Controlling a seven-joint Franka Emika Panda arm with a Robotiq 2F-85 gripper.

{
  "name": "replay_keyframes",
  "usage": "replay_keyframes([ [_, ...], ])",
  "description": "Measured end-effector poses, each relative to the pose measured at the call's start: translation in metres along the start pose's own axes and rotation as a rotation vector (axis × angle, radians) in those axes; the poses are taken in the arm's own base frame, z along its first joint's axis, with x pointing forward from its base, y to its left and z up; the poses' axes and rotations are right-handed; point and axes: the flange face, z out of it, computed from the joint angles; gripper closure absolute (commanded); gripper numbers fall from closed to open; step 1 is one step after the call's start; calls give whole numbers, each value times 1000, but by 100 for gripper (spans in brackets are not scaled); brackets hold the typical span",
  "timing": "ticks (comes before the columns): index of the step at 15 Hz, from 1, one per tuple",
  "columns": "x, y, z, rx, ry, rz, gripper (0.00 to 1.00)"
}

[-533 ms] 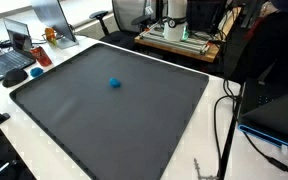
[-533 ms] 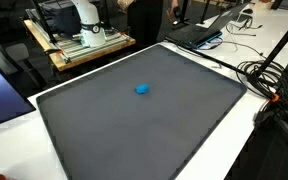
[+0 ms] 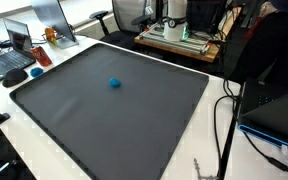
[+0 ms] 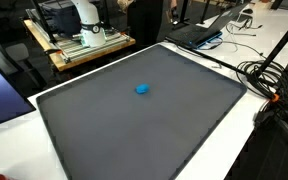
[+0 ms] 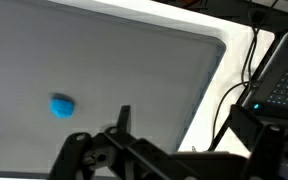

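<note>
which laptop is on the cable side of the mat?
The dark laptop, just past the black cables. The open laptop sits off the opposite side of the mat, screen up.

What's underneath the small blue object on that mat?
The blue object rests on the dark grey mat, which covers a white table. The mat patch beneath it and the tabletop under the mat are hidden.

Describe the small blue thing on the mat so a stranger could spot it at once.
Find the large dark grey mat that covers most of the white table. Near its middle, clear of the edges, lies a small rounded blue object. It is the only thing on the mat, and its bright blue stands out against the grey.
</note>
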Motion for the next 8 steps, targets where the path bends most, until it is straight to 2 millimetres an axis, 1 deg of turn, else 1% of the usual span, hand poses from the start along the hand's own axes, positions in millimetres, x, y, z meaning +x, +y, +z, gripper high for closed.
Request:
replay_keyframes([
  [3,1,0,-1,0,2,0,0],
  [5,3,-3,-6,1,8,-18,0],
  [7,5,-15,-16,14,8,-72,0],
  [8,5,-25,-23,32,7,-109,0],
])
